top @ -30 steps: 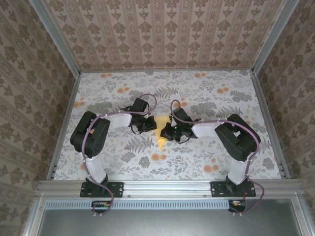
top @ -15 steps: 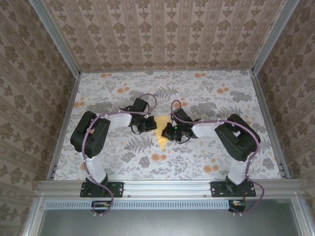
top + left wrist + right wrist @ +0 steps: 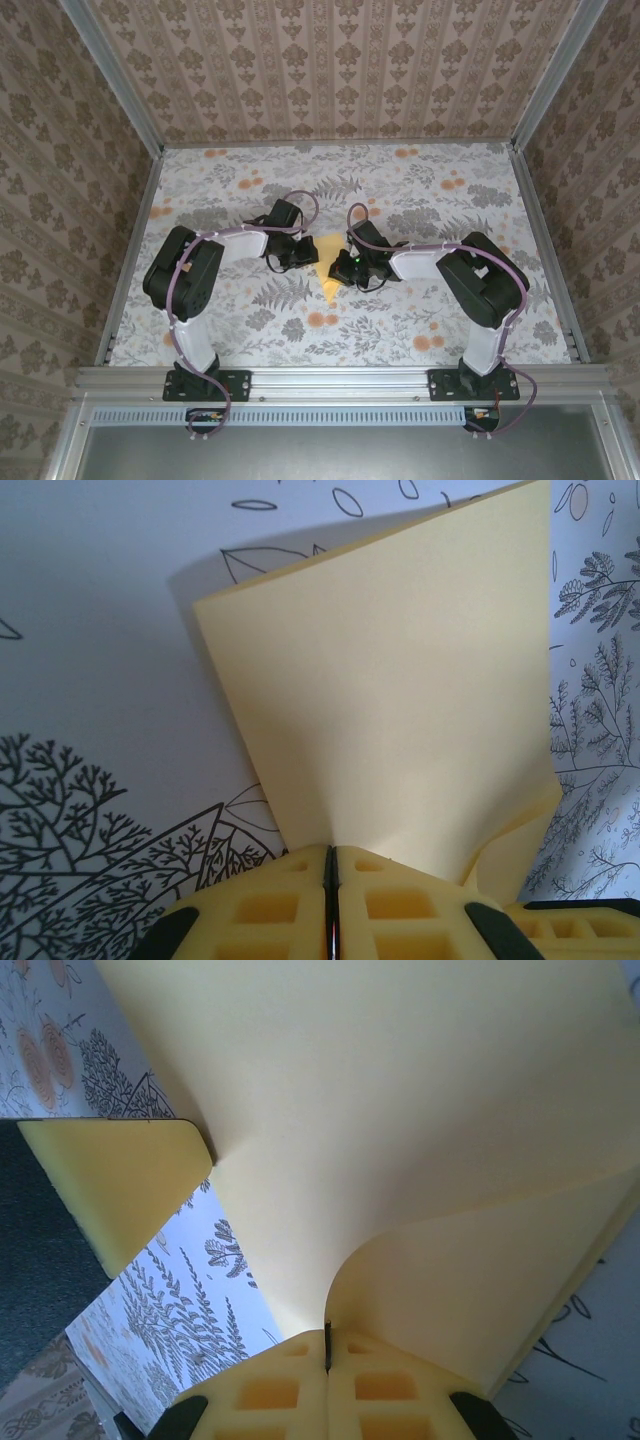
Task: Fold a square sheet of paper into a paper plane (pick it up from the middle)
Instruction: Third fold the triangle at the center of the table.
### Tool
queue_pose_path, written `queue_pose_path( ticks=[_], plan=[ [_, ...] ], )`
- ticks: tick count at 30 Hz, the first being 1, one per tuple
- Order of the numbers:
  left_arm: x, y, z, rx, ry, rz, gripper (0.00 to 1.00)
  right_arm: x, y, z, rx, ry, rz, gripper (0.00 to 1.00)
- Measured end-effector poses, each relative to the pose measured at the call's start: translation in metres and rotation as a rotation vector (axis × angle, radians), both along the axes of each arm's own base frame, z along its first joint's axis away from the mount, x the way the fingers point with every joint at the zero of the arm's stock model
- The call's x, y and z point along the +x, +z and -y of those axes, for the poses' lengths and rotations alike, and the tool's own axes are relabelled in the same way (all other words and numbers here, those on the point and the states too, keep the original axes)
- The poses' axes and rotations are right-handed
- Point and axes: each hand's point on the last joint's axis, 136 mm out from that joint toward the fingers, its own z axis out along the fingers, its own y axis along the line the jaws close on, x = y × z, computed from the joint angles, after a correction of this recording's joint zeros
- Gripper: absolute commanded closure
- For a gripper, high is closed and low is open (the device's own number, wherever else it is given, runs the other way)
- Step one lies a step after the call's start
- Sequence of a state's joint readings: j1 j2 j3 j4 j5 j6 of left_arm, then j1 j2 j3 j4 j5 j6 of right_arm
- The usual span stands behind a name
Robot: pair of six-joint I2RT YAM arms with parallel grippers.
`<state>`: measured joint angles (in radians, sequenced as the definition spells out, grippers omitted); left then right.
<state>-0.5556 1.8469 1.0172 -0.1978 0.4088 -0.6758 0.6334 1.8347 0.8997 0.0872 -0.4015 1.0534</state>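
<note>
The square sheet of paper (image 3: pixel 326 274) is plain yellow and folded into a pointed wedge like a paper plane, its tip toward the near edge. It hangs between both grippers at the table's middle. My left gripper (image 3: pixel 304 255) is shut on its left side. In the left wrist view the paper (image 3: pixel 400 700) rises from the pinched pads of the left gripper (image 3: pixel 331 855). My right gripper (image 3: pixel 344 268) is shut on the right side. In the right wrist view the paper (image 3: pixel 400 1110) curls out of the closed right gripper (image 3: pixel 327 1335), with a left fingertip (image 3: pixel 110 1180) beside it.
The floral tablecloth (image 3: pixel 430 200) covers the table, with orange flower blotches (image 3: pixel 322 320) near the front. Wallpapered walls (image 3: pixel 330 70) and aluminium rails (image 3: pixel 130 250) close in three sides. Both arms' elbows (image 3: pixel 185 270) sit toward the near side.
</note>
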Motion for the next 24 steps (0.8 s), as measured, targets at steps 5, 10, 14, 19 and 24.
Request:
queue_pose_path(
  ticks=[5,10,14,19,24],
  plan=[
    [0.0,0.0,0.0,0.0,0.0,0.0,0.89,-0.001,-0.001,0.001,-0.004,0.001,-0.003,0.98],
    [0.0,0.0,0.0,0.0,0.001,0.0,0.87,-0.002,-0.002,0.002,-0.011,0.0,-0.01,0.96],
    [0.001,0.001,-0.001,-0.004,0.004,0.0,0.85,-0.003,-0.004,0.002,-0.014,0.001,-0.013,0.93],
    [0.001,0.005,-0.011,0.002,0.025,-0.008,0.84,-0.003,-0.004,0.002,-0.015,0.004,-0.013,0.93],
    [0.002,0.015,-0.016,-0.016,0.038,0.005,0.85,-0.003,-0.004,0.002,-0.013,0.006,-0.013,0.95]
  ],
)
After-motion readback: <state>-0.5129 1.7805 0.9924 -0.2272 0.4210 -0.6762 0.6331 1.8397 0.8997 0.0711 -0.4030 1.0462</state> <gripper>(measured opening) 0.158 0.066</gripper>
